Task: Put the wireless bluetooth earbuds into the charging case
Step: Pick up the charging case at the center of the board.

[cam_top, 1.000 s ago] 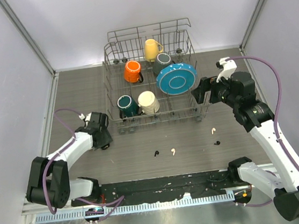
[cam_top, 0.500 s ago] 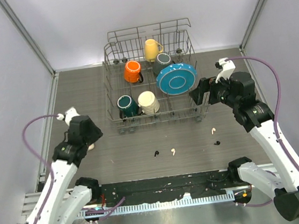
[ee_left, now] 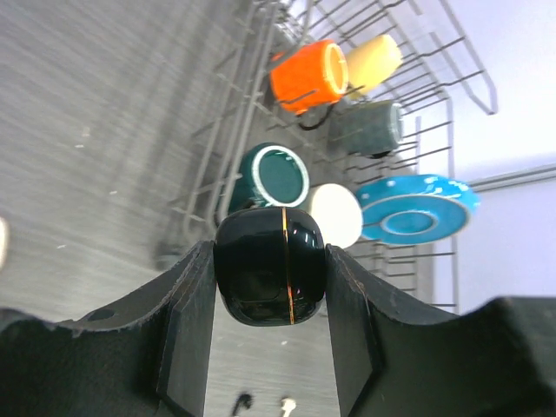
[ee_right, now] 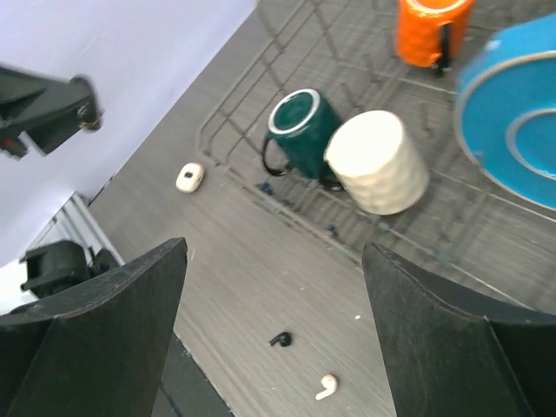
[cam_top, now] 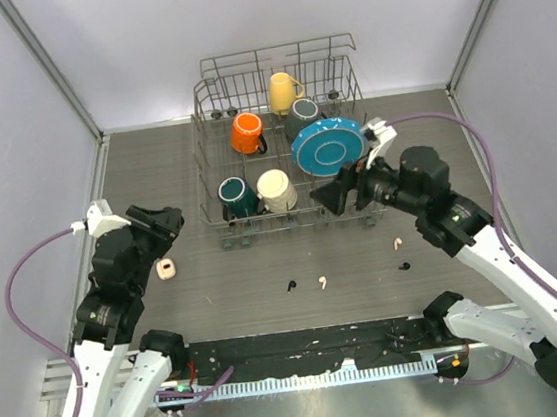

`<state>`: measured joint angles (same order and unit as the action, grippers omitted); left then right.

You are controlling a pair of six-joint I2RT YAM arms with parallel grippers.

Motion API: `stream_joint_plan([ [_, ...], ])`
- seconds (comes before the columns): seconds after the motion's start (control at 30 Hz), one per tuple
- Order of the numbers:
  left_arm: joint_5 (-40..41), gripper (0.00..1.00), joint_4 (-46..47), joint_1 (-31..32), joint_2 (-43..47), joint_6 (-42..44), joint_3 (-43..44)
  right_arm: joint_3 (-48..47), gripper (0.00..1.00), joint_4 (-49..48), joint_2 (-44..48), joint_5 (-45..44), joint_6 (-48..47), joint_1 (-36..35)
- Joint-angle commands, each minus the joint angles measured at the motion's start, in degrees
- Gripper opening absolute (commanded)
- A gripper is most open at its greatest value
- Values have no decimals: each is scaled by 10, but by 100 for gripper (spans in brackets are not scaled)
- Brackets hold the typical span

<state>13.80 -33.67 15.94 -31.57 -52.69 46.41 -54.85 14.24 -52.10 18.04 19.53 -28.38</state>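
Observation:
My left gripper (ee_left: 270, 291) is shut on a glossy black charging case (ee_left: 270, 265) with a thin gold seam, held above the table. From above, the left gripper (cam_top: 164, 225) hovers left of the rack. A white charging case (cam_top: 167, 268) lies on the table just below it. A black earbud (cam_top: 290, 287) and a white earbud (cam_top: 322, 283) lie mid-table. Another white earbud (cam_top: 397, 243) and another black earbud (cam_top: 404, 267) lie to the right. My right gripper (cam_top: 330, 197) is open and empty above the rack's front edge, with the black earbud (ee_right: 280, 339) and white earbud (ee_right: 327, 387) below it.
A wire dish rack (cam_top: 209, 111) at the back holds orange (cam_top: 247, 132), yellow (cam_top: 283, 92), grey (cam_top: 300, 113), teal (cam_top: 235, 195) and cream (cam_top: 275, 190) mugs and a blue plate (cam_top: 328, 145). A black rail (cam_top: 304, 344) runs along the near edge.
The left arm has lifted away from the table and turned with the black case, uncovering the white case. The right gripper has moved left over the rack front.

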Motion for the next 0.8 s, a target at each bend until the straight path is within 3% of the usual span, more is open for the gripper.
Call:
stream_joint_plan([
  [0.0, -45, 2, 141, 2, -24, -92, -26, 16, 85, -83, -22, -117, -6, -110],
  [0.33, 24, 0, 285, 94, -60, -185, -94, 82, 82, -328, -117, -237, -27, -280],
  [0.77, 76, 0, 326, 182, -125, -193, -84, 82, 72, -482, -223, -244, -53, -304],
])
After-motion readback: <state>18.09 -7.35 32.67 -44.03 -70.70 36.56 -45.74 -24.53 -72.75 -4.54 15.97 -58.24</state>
